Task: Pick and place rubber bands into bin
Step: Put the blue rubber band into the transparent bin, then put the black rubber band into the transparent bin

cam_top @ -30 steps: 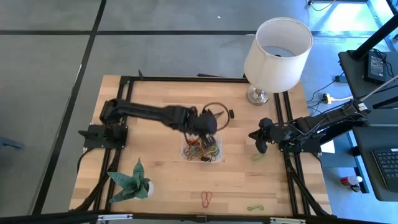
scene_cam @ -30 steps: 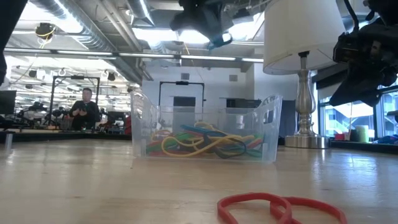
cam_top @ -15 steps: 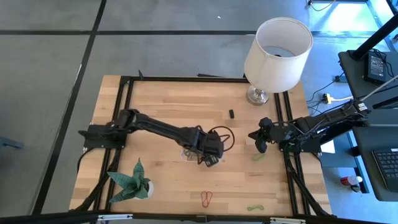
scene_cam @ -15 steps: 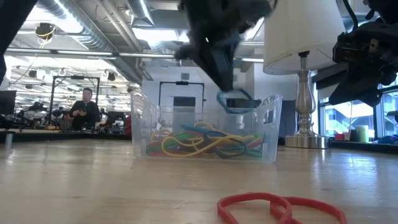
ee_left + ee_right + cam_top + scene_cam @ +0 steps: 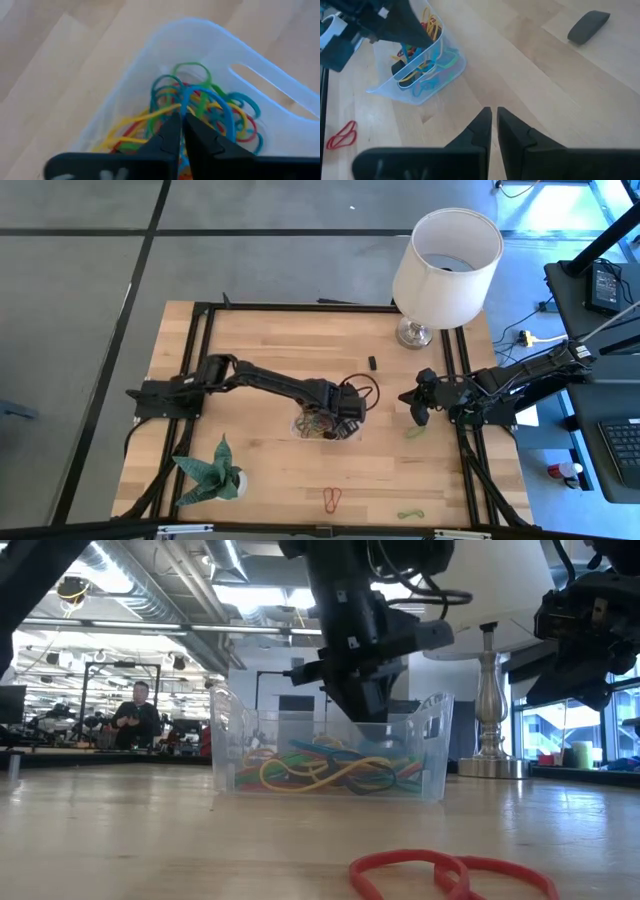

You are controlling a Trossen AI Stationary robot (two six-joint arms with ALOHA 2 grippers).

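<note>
From above you see the table (image 5: 260,345), left arm reaching to the bin (image 5: 300,427) at centre. Left gripper (image 5: 181,131) sits over the rubber bands (image 5: 325,768), fingers nearly together around a blue band (image 5: 200,95), visible only in its wrist view. Right gripper (image 5: 493,120) waits narrow at the table's right. Low view adds a red band (image 5: 440,870) lying in front.

Left gripper (image 5: 181,131) low, fingers pinched.
</note>
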